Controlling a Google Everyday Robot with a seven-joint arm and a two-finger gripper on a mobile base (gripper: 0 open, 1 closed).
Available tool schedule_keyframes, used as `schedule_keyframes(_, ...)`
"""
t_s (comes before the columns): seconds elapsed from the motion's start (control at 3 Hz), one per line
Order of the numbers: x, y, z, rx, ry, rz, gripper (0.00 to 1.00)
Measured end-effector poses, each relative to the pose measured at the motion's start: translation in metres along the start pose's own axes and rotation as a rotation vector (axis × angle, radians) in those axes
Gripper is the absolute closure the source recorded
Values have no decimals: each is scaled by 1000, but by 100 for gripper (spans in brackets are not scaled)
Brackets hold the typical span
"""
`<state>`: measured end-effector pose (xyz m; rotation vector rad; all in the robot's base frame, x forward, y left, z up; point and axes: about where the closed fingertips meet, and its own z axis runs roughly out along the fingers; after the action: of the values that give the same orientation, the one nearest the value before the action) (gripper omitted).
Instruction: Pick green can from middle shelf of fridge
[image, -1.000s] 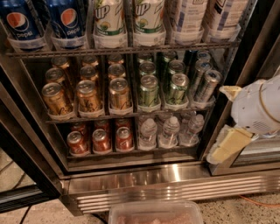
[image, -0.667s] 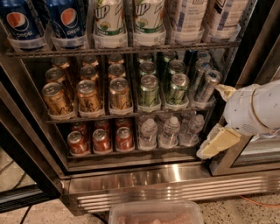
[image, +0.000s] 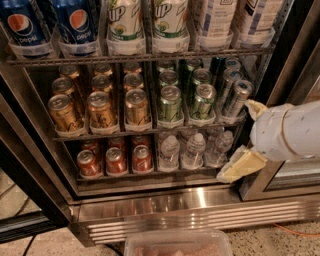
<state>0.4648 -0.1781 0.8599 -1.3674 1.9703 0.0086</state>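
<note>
Gripper (image: 235, 140) was held low at the right of the fridge (image: 175, 205), outside the middle shelf (image: 150, 131), fingers spread apart, nothing grasped. Green can (image: 170, 104) was kept upright against its lane's front stop, next to the gold cans (image: 136, 107). A frontal reach was judged feasible

Speckled pale floor (image: 280, 245) along the near edge; orange cable (image: 300, 232) at near right. Gripper (image: 248, 136) hangs right, fingers (image: 242, 165) spread
</note>
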Motion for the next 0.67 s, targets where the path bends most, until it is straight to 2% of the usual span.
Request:
schedule_keyframes(0.33, -1, 39, 25, 36, -50, 126, 0)
schedule_keyframes(0.67, -5, 60, 47, 96, -115, 227, 0)
